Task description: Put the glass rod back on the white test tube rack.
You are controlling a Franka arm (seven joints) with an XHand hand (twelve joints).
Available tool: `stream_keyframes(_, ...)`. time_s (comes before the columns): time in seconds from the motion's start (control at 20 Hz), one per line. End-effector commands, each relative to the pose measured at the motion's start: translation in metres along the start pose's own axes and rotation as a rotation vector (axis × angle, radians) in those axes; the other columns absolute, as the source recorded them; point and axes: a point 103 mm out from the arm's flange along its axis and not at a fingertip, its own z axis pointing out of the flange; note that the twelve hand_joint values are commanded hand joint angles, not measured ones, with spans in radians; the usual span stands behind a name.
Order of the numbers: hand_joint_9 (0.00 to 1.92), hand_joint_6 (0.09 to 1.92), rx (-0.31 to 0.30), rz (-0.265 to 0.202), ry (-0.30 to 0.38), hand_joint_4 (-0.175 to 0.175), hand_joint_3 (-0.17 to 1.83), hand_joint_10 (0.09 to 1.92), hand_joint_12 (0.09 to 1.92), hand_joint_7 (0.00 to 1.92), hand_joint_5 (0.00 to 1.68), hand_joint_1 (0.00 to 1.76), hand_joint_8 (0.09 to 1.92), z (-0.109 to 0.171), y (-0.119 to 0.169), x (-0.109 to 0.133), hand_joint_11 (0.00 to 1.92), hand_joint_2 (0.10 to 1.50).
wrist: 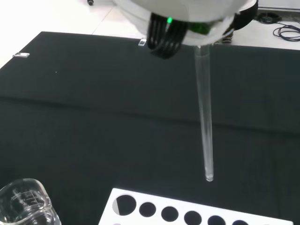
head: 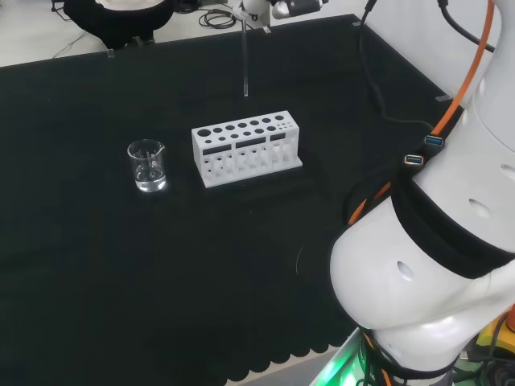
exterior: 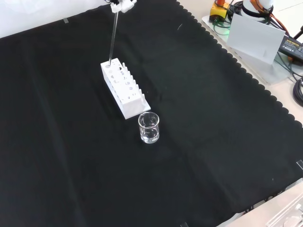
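Head view, near to far: the arm's white links point(head: 434, 265) occupy the near right; on the black-clothed surface point(head: 121, 305) stands a clear glass beaker point(head: 147, 166), and to its right the white test tube rack point(head: 245, 147) with two rows of round holes along its top. Beyond and above the rack hangs the glass rod point(head: 245, 56), upright, its lower tip clear of the rack. The hand point(head: 265, 8) grips the rod's upper end at the view's top edge, fingers clamped on it. Front view: beaker point(exterior: 149, 127) nearest, just beside the rack's near end; rod point(exterior: 113, 35) over the rack's point(exterior: 124, 89) far end. Wrist view: the rod's tip point(wrist: 209, 177) hovers apart from the rack's holes point(wrist: 197, 215).
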Motion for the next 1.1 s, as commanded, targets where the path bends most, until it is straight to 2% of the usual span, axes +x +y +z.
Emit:
stream_keyframes(0.05,1.52,0.1,-0.02,0.009,0.006,-0.175,0.64,0.91,0.62,1.19,1.41,1.32,1.08,-0.012,-0.012,-0.012,1.58,0.69)
stream_keyframes(0.55,1.52,0.1,-0.042,0.023,0.013,-0.175,0.64,0.91,0.62,1.19,1.42,1.32,1.08,-0.022,-0.028,-0.028,1.58,0.69)
stream_keyframes(0.85,1.52,0.09,-0.058,0.022,0.016,-0.175,0.64,0.91,0.62,1.19,1.42,1.32,1.08,-0.025,-0.034,-0.03,1.58,0.69)
stream_keyframes(1.1,1.52,0.09,-0.064,0.023,0.023,-0.175,0.64,0.91,0.62,1.19,1.42,1.32,1.08,-0.031,-0.052,-0.028,1.58,0.69)
